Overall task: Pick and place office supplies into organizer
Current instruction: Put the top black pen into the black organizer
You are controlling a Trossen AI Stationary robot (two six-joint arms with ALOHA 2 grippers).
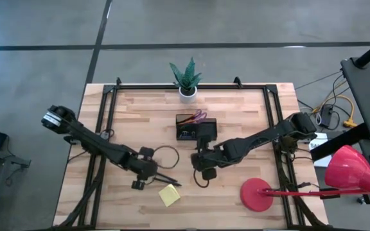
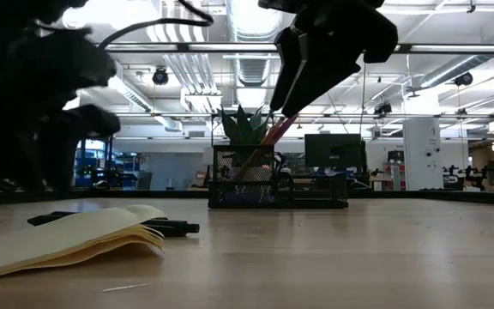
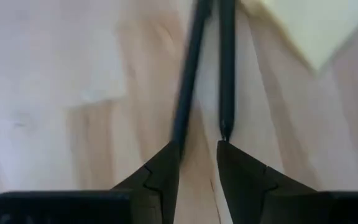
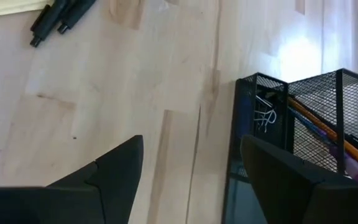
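- Left gripper point(image 3: 197, 163) standing partly apart over two pens point(image 3: 227, 74) near the worktop's front edge, lining up a pinch.
- Right gripper point(image 4: 191, 168) hanging wide apart, empty, beside the organizer point(image 1: 195, 128) at mid-worktop.

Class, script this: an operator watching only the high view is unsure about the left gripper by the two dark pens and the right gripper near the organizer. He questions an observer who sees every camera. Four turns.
Operator: Has the left gripper got hold of a pen?
Observer: No. In its wrist view the left gripper is open with bare wood in the gap; the two dark pens lie just ahead of the fingertips, one towards each.
Operator: And the right gripper?
Observer: The right gripper is wide open and empty, beside the organizer, whose end compartment holds paper clips.
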